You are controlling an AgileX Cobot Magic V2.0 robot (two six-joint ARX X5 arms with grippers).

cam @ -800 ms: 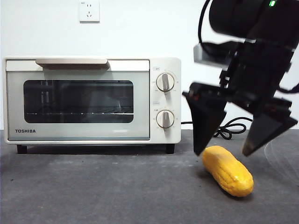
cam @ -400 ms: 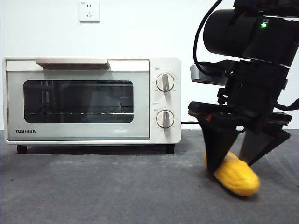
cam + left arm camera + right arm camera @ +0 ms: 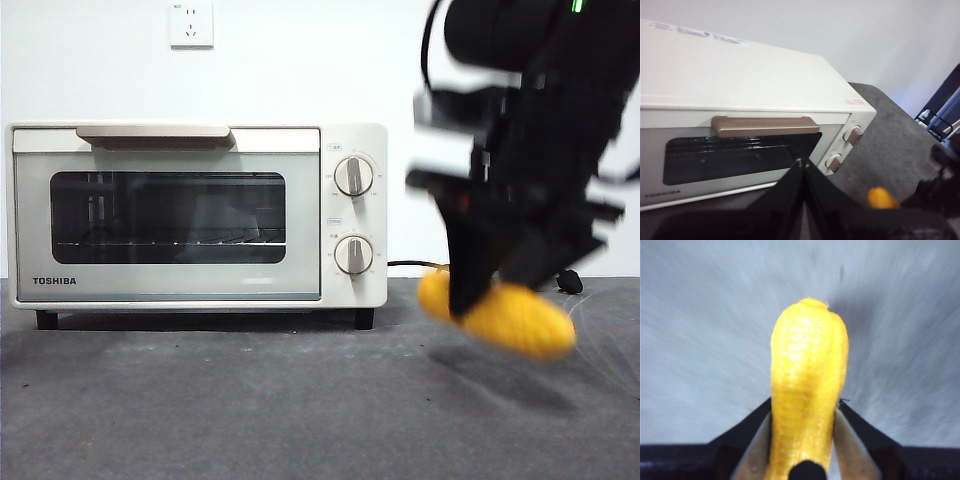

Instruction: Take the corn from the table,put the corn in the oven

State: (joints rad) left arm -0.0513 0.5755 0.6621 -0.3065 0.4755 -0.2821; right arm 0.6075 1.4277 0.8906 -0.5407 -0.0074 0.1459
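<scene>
Your right gripper (image 3: 490, 300) has clamped its 2 jaws on the corn (image 3: 520, 318) and lifted it off the table (image 3: 220, 410) — it now hangs at lower right. The oven (image 3: 195, 215) door is shut — the left gripper (image 3: 802, 167), jaws together and empty, waits well back from its handle.

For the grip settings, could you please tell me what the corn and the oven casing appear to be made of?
The glossy yellow-orange corn cob looks like moulded plastic, judging by its shine. The cream-white boxy oven casing looks like smooth painted metal, though plastic is possible.

Motion blur smears the corn (image 3: 510, 318) and the right tool (image 3: 490, 290) clamping it; the arm above runs off the picture's top edge.
</scene>
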